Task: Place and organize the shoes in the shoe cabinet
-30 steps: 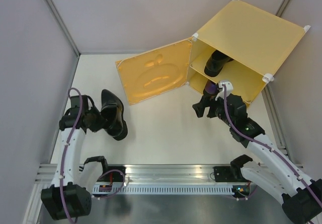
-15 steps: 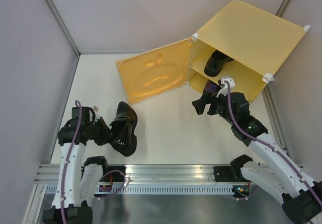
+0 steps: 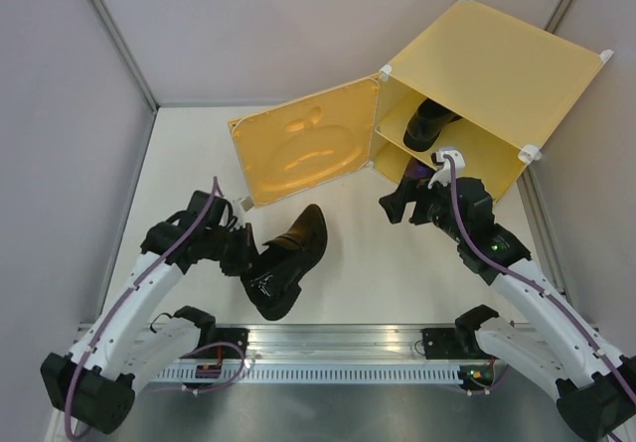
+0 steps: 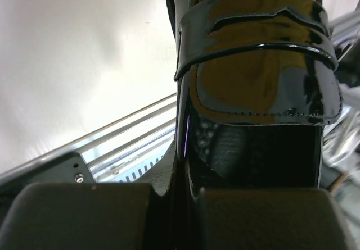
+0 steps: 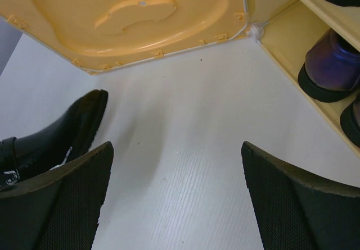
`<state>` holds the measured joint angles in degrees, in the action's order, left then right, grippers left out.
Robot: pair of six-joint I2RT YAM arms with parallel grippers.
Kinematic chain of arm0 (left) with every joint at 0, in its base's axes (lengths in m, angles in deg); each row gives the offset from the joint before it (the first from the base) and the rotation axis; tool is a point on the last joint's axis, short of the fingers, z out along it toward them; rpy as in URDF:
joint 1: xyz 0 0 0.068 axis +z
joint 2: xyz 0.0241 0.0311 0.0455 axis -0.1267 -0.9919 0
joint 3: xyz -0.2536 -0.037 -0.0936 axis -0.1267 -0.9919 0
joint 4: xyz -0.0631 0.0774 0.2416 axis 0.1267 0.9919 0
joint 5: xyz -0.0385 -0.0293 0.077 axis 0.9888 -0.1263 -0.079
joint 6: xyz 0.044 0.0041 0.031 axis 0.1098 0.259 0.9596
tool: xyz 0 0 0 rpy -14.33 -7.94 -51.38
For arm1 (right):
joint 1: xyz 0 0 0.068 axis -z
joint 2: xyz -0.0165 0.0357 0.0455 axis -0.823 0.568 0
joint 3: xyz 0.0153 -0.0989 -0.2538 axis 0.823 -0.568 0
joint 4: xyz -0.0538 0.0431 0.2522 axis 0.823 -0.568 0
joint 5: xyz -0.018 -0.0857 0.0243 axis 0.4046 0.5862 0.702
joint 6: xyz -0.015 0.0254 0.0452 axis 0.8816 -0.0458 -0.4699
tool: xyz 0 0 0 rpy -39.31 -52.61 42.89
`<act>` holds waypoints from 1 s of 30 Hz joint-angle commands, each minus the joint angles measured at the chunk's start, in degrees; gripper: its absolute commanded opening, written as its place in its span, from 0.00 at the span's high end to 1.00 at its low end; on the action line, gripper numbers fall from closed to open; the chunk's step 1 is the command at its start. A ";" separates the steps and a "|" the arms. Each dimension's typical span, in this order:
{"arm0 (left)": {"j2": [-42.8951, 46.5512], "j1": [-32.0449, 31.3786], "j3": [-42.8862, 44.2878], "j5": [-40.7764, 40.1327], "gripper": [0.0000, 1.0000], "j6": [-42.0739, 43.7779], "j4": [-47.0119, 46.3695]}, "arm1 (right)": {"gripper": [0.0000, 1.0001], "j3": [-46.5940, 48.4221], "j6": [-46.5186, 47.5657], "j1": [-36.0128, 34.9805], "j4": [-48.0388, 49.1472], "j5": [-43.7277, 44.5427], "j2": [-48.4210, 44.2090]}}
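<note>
My left gripper (image 3: 248, 260) is shut on the heel rim of a black glossy shoe (image 3: 288, 256), held above the table with its toe pointing at the yellow shoe cabinet (image 3: 497, 74). The shoe is large in the left wrist view (image 4: 253, 64). The cabinet door (image 3: 303, 152) with the apple shape hangs open. Another black shoe (image 3: 429, 122) sits on the upper shelf. A dark purple shoe (image 5: 329, 67) stands in the lower compartment, with a second one (image 5: 351, 121) beside it at the frame edge. My right gripper (image 3: 396, 204) is open and empty in front of the lower compartment.
Grey walls close in the white table (image 3: 348, 253) on the left, back and right. A metal rail (image 3: 338, 348) runs along the near edge between the arm bases. The open door (image 5: 135, 19) lies across the table's middle back.
My left arm has carried the black shoe from the left side towards the table's middle and turned its toe towards the cabinet. The right arm has hardly moved.
</note>
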<state>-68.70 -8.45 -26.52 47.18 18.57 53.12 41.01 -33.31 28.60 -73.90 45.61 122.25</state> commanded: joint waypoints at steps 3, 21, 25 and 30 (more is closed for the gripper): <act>-8.99 -14.67 9.36 -7.99 0.98 -6.41 -16.97 | 0.02 4.91 0.99 -0.11 -1.56 1.97 -1.38; -46.69 -41.13 22.99 -47.27 0.98 -1.76 -38.95 | 0.02 6.68 -0.94 -0.11 -16.58 7.16 -11.66; -51.10 -43.24 22.82 -50.09 0.88 -2.28 -39.92 | 0.02 4.83 -1.90 -0.20 -18.78 6.37 -13.42; -49.54 -44.39 20.20 -49.48 0.37 -6.15 -39.83 | 0.02 2.02 -2.61 -0.20 -20.98 4.52 -15.00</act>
<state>-120.68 -51.77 -6.52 -0.60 15.33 18.32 44.40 -34.64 28.60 -91.87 51.27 107.71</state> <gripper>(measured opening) 0.565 0.977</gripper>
